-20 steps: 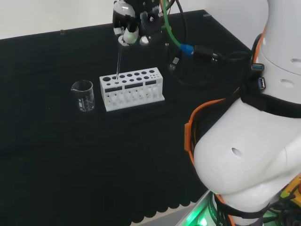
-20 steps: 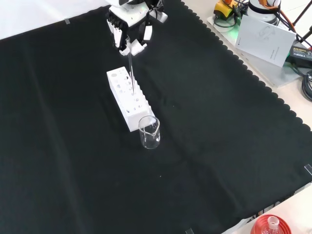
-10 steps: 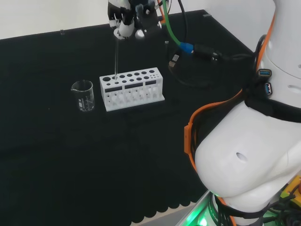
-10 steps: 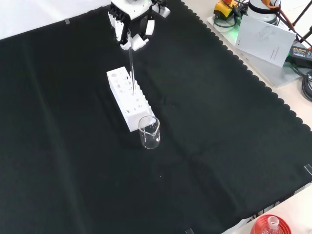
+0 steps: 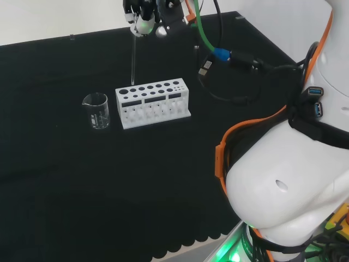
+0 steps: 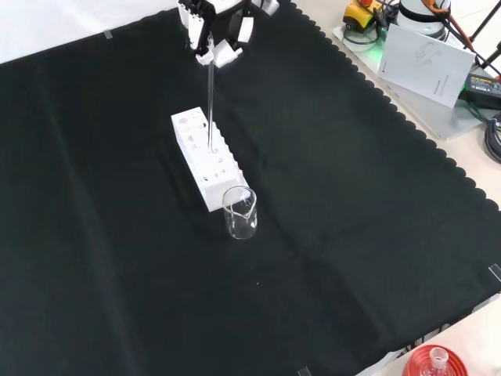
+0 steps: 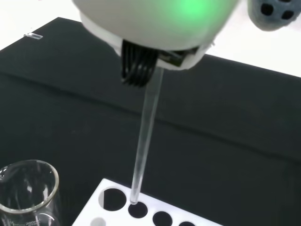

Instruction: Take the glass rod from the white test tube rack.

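Observation:
The white test tube rack stands on the black cloth, its top pierced with round holes. A clear glass rod hangs nearly upright above the rack's end nearest the beaker. Its lower tip is level with the rack's top, right over a hole. The hand is above the rack, its fingers pinched round the rod's upper end.
A small glass beaker stands just beyond the rack's end. A red ribbed stand with a flask sits at the cloth's near corner. Papers and cables lie off the cloth's edge. The arm's white links rise at the head view's right.
The hand has risen with the rod in it. The rod has slid up out of its hole, until its tip is at the rack's top. Rack and beaker have not moved.

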`<state>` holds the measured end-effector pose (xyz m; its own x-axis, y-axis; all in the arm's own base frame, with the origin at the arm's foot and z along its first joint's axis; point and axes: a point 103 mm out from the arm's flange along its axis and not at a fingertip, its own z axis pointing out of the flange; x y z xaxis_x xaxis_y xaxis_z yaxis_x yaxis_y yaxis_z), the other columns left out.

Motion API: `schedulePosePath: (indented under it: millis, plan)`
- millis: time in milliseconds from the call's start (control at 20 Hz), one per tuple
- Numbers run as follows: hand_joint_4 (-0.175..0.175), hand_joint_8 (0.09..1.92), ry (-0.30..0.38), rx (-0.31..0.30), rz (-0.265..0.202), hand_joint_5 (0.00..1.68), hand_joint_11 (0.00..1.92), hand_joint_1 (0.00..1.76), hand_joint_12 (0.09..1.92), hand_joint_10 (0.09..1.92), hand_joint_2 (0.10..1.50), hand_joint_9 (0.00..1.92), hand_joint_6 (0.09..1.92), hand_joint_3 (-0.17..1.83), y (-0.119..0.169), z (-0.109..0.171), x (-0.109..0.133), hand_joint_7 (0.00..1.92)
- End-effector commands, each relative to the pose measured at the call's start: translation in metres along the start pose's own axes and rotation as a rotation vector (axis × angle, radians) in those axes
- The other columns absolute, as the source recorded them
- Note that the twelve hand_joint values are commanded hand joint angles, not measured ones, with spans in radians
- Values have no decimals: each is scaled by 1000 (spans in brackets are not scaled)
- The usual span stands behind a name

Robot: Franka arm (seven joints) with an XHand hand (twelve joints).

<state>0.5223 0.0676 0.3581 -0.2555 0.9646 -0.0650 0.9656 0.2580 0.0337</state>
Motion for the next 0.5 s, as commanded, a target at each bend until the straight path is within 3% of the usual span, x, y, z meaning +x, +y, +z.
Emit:
schedulePosePath:
  millis: [50, 100, 150, 200, 250, 500]
  plan:
    - [-175, 646, -68, 35, 79, 1165, 1676, 1331, 427, 238, 520, 1736, 826, 906, -6, -19, 13, 1443]
    - [-175, 646, -141, 49, 134, 1165, 1676, 1331, 426, 238, 519, 1737, 825, 906, -13, -22, 7, 1444]
    - [-175, 645, -184, 46, 139, 1166, 1676, 1331, 426, 237, 519, 1737, 825, 907, -16, -23, 8, 1444]
    - [-175, 645, -137, 25, 101, 1166, 1677, 1331, 425, 237, 518, 1737, 825, 907, -13, -27, 17, 1445]
    - [-175, 644, -99, 9, 91, 1166, 1677, 1331, 425, 237, 518, 1738, 825, 907, -18, -29, 12, 1445]
    - [-175, 641, -28, -41, 57, 1169, 1679, 1331, 423, 234, 515, 1740, 824, 912, -21, -37, 24, 1448]
